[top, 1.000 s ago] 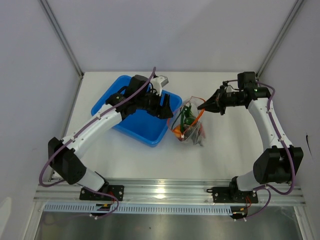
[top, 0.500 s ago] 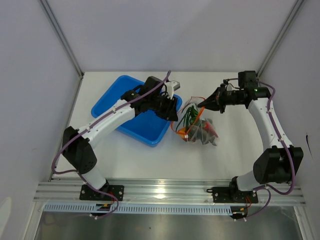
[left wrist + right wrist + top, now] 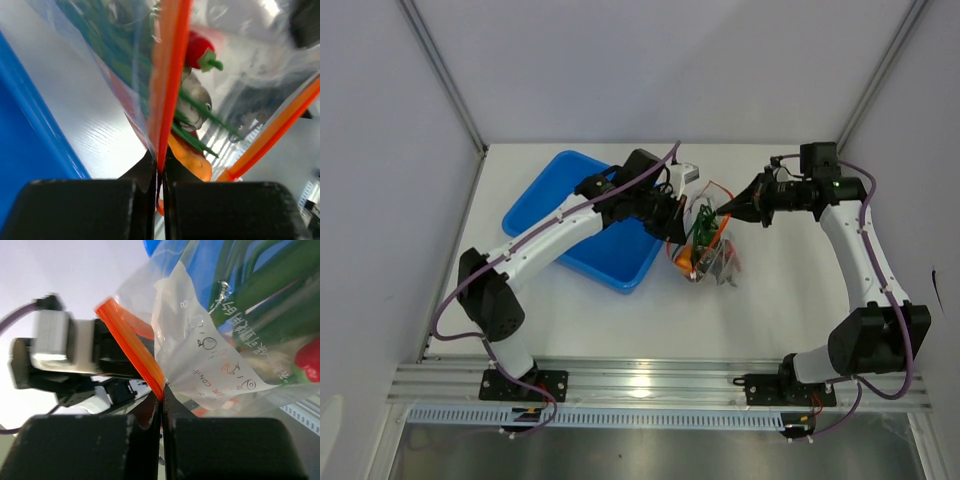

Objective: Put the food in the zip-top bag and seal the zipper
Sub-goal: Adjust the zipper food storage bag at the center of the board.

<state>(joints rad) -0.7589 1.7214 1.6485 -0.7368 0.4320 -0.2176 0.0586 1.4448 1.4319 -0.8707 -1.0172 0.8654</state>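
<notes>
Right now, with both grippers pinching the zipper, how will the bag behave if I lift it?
Probably floppy: the zip-top bag is crinkled clear film between the left gripper and right gripper. The food lies loose inside, so it will likely shift and sag. The thin zipper might slip.

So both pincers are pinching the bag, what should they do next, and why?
Probably slide the left pincer along the orange zipper toward the right pincer, pressing it shut. The food is already inside the bag, and both pincers pinch that zipper.
</notes>
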